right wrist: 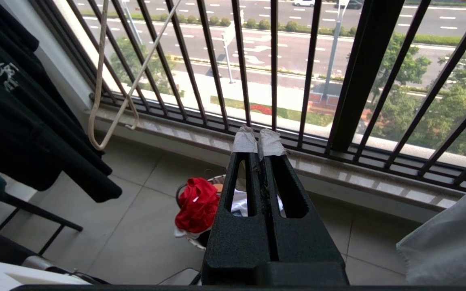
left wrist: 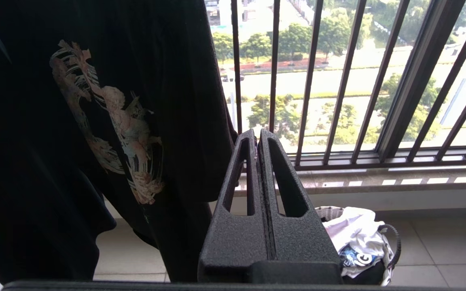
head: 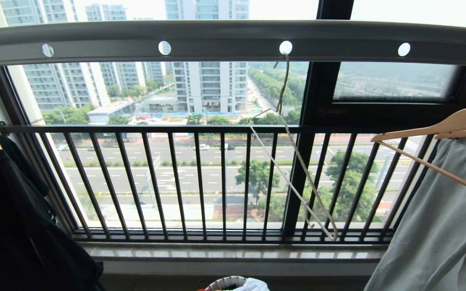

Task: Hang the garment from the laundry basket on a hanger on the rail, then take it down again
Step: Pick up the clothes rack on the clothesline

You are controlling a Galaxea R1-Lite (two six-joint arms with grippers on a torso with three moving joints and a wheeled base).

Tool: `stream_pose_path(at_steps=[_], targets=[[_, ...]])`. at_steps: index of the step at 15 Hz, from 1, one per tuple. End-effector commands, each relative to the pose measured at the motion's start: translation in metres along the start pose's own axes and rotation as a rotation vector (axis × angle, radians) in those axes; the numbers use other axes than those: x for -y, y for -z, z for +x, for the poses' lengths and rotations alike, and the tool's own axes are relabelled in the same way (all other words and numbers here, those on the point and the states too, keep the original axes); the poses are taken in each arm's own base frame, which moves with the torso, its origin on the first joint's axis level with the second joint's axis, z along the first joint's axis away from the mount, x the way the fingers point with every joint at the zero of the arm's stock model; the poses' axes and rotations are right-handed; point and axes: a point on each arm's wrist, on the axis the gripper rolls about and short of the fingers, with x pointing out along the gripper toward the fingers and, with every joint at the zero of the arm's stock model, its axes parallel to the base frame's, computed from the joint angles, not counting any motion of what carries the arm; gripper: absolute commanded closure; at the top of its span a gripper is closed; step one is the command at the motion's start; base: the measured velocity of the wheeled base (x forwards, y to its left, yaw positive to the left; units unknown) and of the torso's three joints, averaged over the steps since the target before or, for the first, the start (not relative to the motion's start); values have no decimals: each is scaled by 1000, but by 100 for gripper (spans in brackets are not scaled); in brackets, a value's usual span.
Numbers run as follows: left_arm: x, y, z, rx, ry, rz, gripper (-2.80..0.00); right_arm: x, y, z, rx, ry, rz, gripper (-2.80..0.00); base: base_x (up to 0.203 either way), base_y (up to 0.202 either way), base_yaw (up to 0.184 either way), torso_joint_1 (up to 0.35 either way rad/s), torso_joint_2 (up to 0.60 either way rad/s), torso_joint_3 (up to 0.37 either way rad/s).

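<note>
We keep both the left gripper and the right gripper clenched on nothing. The garment lies crumpled in the laundry basket on the floor, so we cannot tell its long axis. The hanger hangs tilted from the rail, its long axis running steeply downward. We think a careless pull could knock the hanger off, or lift the white garment as well.

A white "G" on a blue patch shows on the white garment (basket-bound); nothing else reads.
</note>
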Motion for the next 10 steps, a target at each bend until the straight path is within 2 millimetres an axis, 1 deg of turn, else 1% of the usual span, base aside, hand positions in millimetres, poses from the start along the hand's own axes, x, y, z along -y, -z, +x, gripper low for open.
stream_pose_path(at_steps=[1,4,6,7,8,10], targets=[[0,0,0,-1,0,0,0,-3,-12,22,-63,-91,30,0,0,0,0,0,0,0],[0,0,0,0,0,0,0,-14,-25,35,-110,-188,32,0,0,0,0,0,0,0],[0,0,0,-2,0,0,0,-23,-33,39,-133,-224,40,0,0,0,0,0,0,0],[0,0,0,-1,1,0,0,-28,-35,43,-142,-236,33,-270,0,0,0,0,0,0],[0,0,0,-2,0,0,0,-33,-37,47,-155,-247,22,-280,0,0,0,0,0,0],[0,0,0,0,0,0,0,-49,-38,63,-190,-244,16,-280,0,0,0,0,0,0]])
